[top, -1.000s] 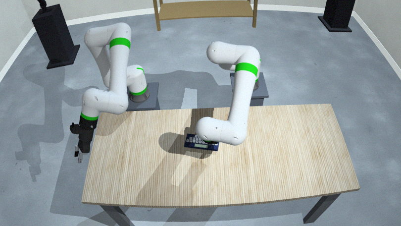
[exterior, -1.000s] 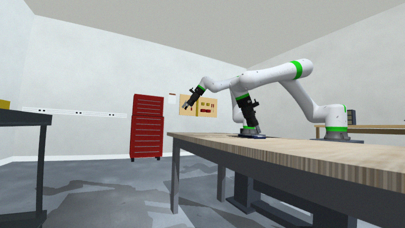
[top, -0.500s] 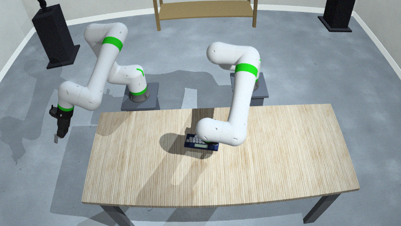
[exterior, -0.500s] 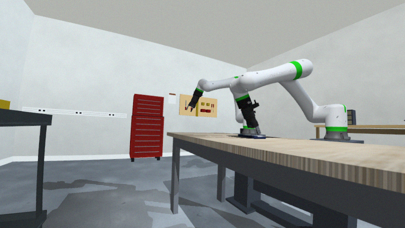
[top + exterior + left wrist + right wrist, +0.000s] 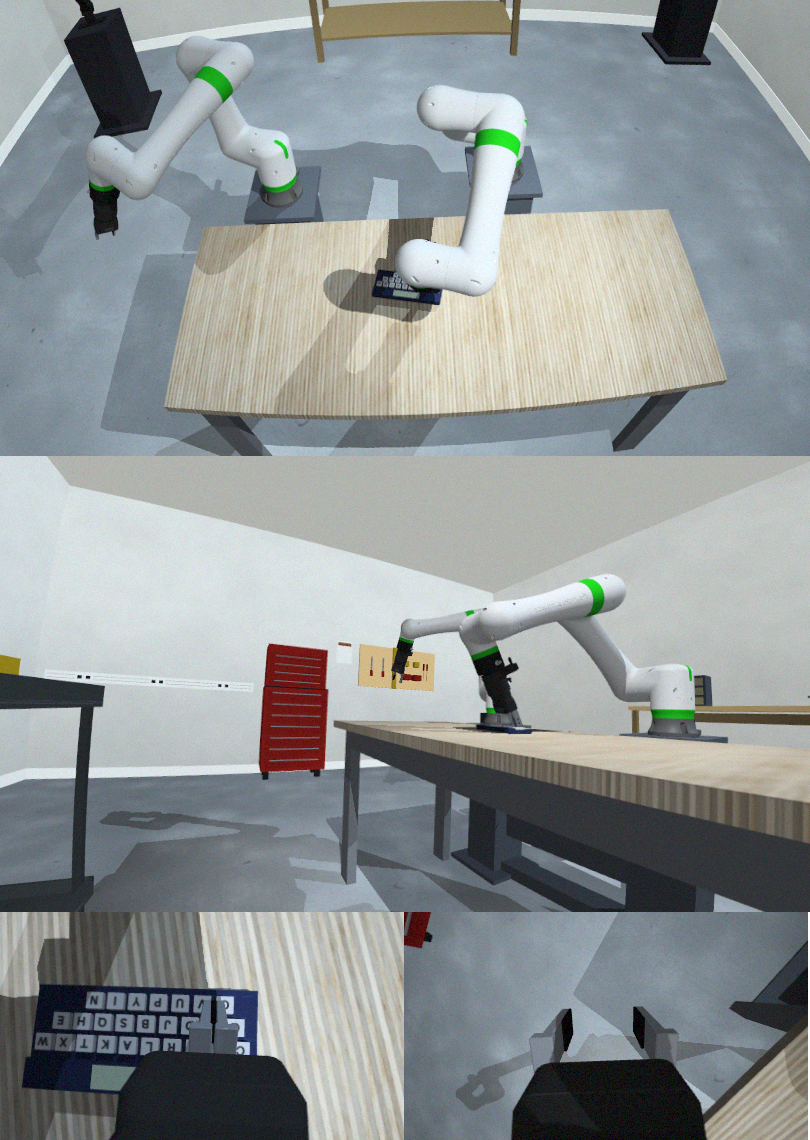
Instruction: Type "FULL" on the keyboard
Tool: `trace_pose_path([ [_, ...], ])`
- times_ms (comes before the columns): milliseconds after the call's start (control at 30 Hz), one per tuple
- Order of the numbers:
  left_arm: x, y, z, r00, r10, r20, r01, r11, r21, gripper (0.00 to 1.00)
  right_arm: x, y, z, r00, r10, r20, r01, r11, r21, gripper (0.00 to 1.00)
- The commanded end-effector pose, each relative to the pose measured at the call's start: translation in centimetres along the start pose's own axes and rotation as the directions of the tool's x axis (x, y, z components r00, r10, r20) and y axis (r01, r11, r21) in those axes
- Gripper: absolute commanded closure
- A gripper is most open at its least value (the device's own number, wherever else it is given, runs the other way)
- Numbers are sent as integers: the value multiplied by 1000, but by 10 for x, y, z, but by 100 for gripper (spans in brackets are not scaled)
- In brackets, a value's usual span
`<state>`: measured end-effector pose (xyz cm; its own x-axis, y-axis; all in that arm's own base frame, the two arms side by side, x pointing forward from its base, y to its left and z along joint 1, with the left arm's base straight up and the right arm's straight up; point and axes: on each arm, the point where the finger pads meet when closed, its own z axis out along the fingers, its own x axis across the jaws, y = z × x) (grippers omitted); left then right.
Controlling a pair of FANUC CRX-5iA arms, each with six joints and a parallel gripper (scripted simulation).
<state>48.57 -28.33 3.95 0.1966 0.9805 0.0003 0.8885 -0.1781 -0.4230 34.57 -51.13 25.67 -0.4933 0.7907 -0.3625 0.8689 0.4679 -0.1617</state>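
The dark blue keyboard (image 5: 378, 293) (image 5: 486, 728) (image 5: 45, 1074) lies on the table, its letters upside down in the left wrist view. There the U key (image 5: 180, 1003) and L key (image 5: 150, 1046) are visible; no F key can be made out, and fingers cover some keys. My left gripper (image 5: 518, 724) (image 5: 213, 1013) is shut and empty, low over the keyboard, its tips by the V-like key (image 5: 200, 1003) at the row end. Whether they touch a key cannot be told. My right gripper (image 5: 105, 234) (image 5: 399, 678) (image 5: 602, 1020) is open and empty, beyond the table's end.
The wooden table (image 5: 544, 339) (image 5: 651, 756) (image 5: 759, 1112) carries the keyboard near its middle. A pale display (image 5: 405, 294) (image 5: 112, 1077) sits along the keyboard's edge. The left arm's wrist (image 5: 436, 266) hangs over the keyboard. A red tool cabinet (image 5: 294, 710) stands by the wall.
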Motion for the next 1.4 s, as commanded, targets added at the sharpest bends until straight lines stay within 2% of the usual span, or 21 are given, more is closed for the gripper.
trace_pose_path([
  [0, 0, 0, -1, 1000, 0, 1, 0, 1000, -2, 100, 16, -68, 3, 962, 269, -57, -267, 963, 33, 0],
  [67, 0, 0, -1, 1000, 0, 1, 0, 1000, -2, 100, 26, -94, 3, 923, 377, -75, -374, 926, 52, 0],
  [133, 0, 0, -1, 1000, 0, 1, 0, 1000, -2, 100, 26, -94, 3, 923, 377, -75, -374, 926, 52, 0],
  [233, 0, 0, -1, 1000, 0, 1, 0, 1000, -2, 100, 46, -133, 1, 798, 593, -105, -585, 805, 101, 0],
  [400, 0, 1, 0, 1000, 0, 1, 0, 1000, -2, 100, 72, -176, -4, 608, 785, -118, -769, 619, 161, 0],
  [600, 0, 1, 1, 1000, 0, 1, 0, 1000, -2, 100, 107, -223, -15, 311, 945, -105, -914, 328, 240, 0],
  [633, 0, 1, 1, 1000, 0, 1, 0, 1000, -2, 100, 113, -229, -17, 258, 961, -100, -928, 275, 252, 0],
  [700, 0, 1, 1, 1000, 0, 1, 0, 1000, -2, 100, 113, -229, -17, 258, 961, -100, -928, 275, 252, 0],
  [900, 0, 1, 1, 1000, 0, 1, 0, 1000, -2, 100, 146, -264, -30, -45, 997, -57, -948, -25, 317, 0],
  [1100, 0, 2, 2, 1000, 0, 1, 0, 1000, -2, 100, 171, -287, -43, -272, 962, -10, -900, -251, 356, 0],
  [1200, 0, 2, 2, 1000, 0, 1, 0, 1000, -2, 100, 180, -296, -48, -355, 935, 10, -868, -334, 369, 0],
  [1267, 0, 2, 2, 1000, 0, 1, 0, 1000, -2, 100, 180, -296, -48, -355, 935, 10, -868, -334, 369, 0],
  [1367, 0, 1, 0, 1000, 0, 1, 0, 1000, -2, 100, 187, -302, -52, -419, 908, 28, -836, -398, 377, 0],
])
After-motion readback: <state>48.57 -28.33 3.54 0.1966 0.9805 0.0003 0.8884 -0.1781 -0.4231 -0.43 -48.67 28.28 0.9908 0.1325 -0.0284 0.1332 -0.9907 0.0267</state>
